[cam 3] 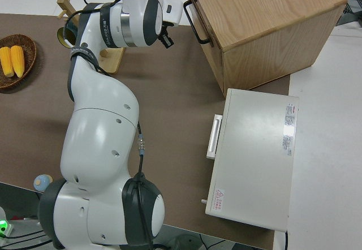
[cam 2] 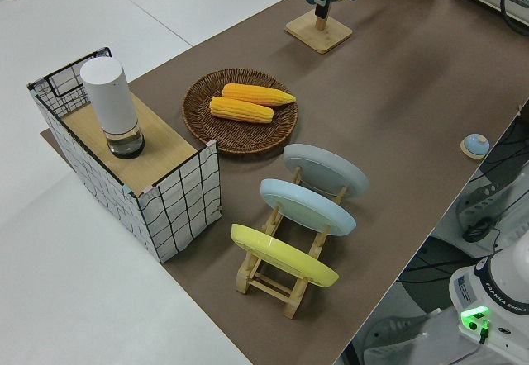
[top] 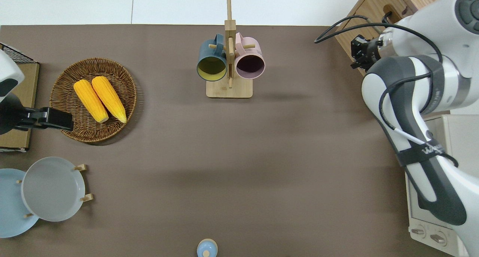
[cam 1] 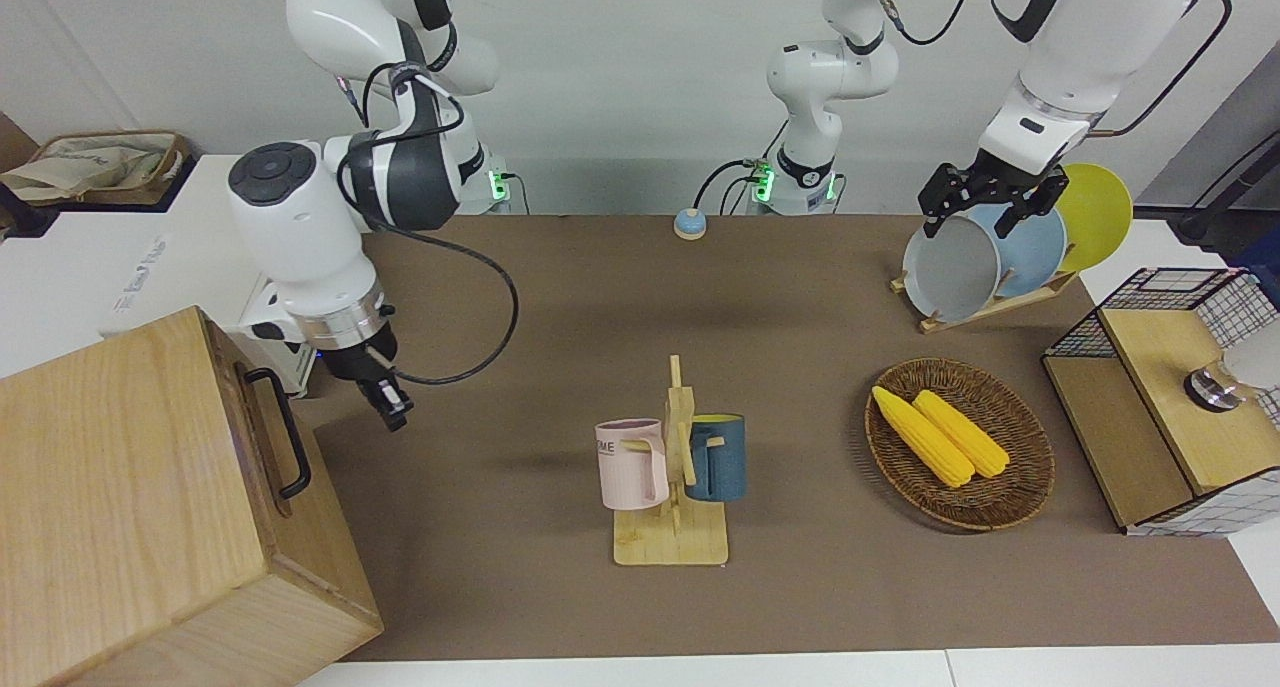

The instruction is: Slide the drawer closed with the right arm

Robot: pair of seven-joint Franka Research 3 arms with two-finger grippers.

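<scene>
- The left arm is parked, and its claw (cam 1: pixel 985 205) is wide apart.
- Nearest the robots on the brown surface (cam 1: pixel 800 607) are a small blue knob (cam 1: pixel 689 224) and a rack of plates (cam 1: pixel 1000 252), the rack toward the left arm's end.
- Farther out sit a wicker basket (cam 1: pixel 1020 487) with two ears of corn (cam 1: pixel 940 432), and a wooden mug stand (cam 1: pixel 672 507) carrying a pink mug (cam 1: pixel 630 464) and a dark blue mug (cam 1: pixel 718 457).
- The right claw (cam 1: pixel 388 399) hangs in the air just beside the front of the big wooden cabinet (cam 1: pixel 130 507) at the right arm's end, close to the drawer's black bar handle (cam 1: pixel 283 432) but not touching it. Its fingers look close together (though I cannot tell for sure).
- The drawer (cam 3: pixel 199 18) is at the top of that cabinet's front. It looks nearly flush with the box, so I judge little travel is left, if any.
- Handling, as I judge it: the drawer is stiff, solid wood that should run straight on its guides, and it is neither fragile nor slippery. No grasp is needed; a flat push with the fingertips on the wooden front near the middle of the handle, or on the bar itself, should send it in squarely. A push far off-centre could skew and jam it.
</scene>
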